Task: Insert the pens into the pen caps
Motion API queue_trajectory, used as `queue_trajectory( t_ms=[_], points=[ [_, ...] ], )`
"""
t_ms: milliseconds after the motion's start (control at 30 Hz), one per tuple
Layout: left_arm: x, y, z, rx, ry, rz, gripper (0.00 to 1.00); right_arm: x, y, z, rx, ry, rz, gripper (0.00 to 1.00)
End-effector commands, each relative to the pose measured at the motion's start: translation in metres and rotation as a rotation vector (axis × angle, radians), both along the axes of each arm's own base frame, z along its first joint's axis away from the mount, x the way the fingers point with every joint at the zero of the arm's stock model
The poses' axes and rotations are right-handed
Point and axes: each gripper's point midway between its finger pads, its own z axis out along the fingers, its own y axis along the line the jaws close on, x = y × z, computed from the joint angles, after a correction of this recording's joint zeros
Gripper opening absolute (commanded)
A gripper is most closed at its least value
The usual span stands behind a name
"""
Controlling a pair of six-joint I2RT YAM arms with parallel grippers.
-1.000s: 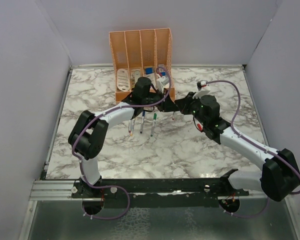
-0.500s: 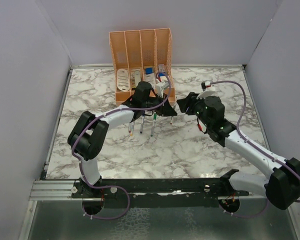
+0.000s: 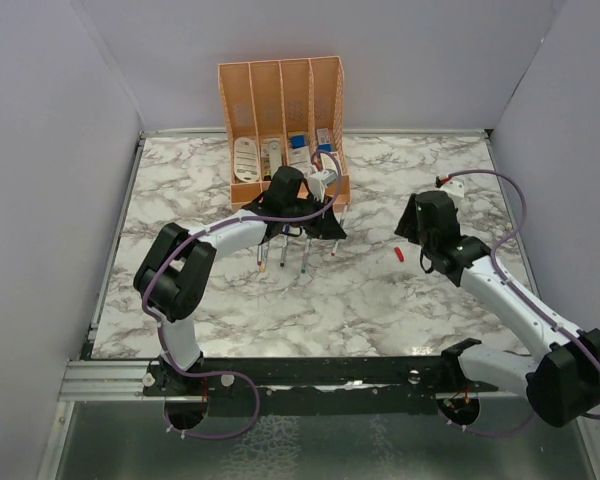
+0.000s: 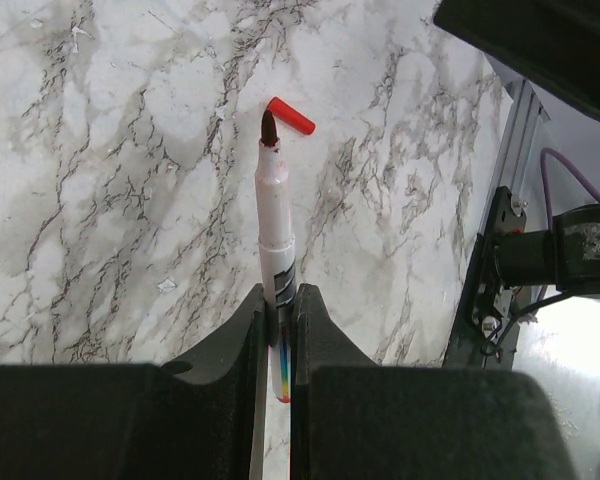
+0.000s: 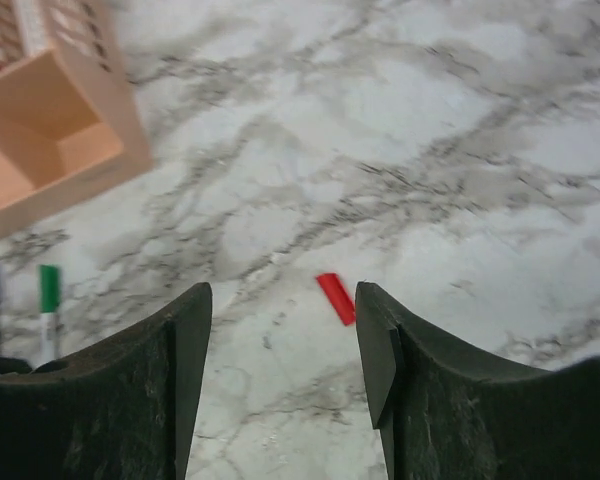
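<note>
left gripper (image 4: 278,302): pressed together on a pen; you can see both dark fingers clamped on its lower barrel.
held pen (image 4: 275,215): thin pale silver-white barrel, with a dark band with grey stripes just above the fingers and a rainbow strip showing between them. its dark reddish tip is bare and points away from the gripper.
red cap (image 3: 399,252): short, stubby and bright red. it lies flat and alone on the marble table (image 3: 430,170), between your two grippers and nearer the right one.
tip and cap: in the left wrist view the pen tip lines up just beside one end of the cap. from above the cap lies apart from the left gripper, so you cannot tell from the wrist view alone how close they are.
right gripper (image 5: 280,305): spread wide and holding nothing. it hangs over the table with the red cap showing in the gap, closer to the right-hand finger.
other pens (image 3: 283,250): four lie side by side on the marble under your left arm. the right wrist view catches two of them, with a blue end and a green end.
orange organiser (image 3: 280,100): stands at the back of the table, with white and blue items in its compartments.
</note>
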Motion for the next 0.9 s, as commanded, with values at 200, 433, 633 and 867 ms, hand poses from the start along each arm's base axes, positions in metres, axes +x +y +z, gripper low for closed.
queue_trajectory(
  t_ms=[200, 433, 633, 867],
  points=[
    [-0.012, -0.001, 0.014, -0.043, -0.017, -0.058, 0.0, -0.031, -0.031, -0.081, -0.103, 0.422, -0.016, 0.55],
    [-0.016, 0.001, 0.012, -0.043, -0.007, -0.054, 0.0, -0.024, -0.021, -0.1, -0.144, 0.475, 0.097, 0.48],
    [-0.017, 0.001, 0.011, -0.047, 0.001, -0.05, 0.0, -0.011, -0.017, -0.107, -0.205, 0.47, 0.18, 0.46],
    [-0.015, 0.0, 0.01, -0.048, 0.002, -0.051, 0.0, 0.001, -0.007, -0.125, -0.212, 0.479, 0.272, 0.44]
  ],
)
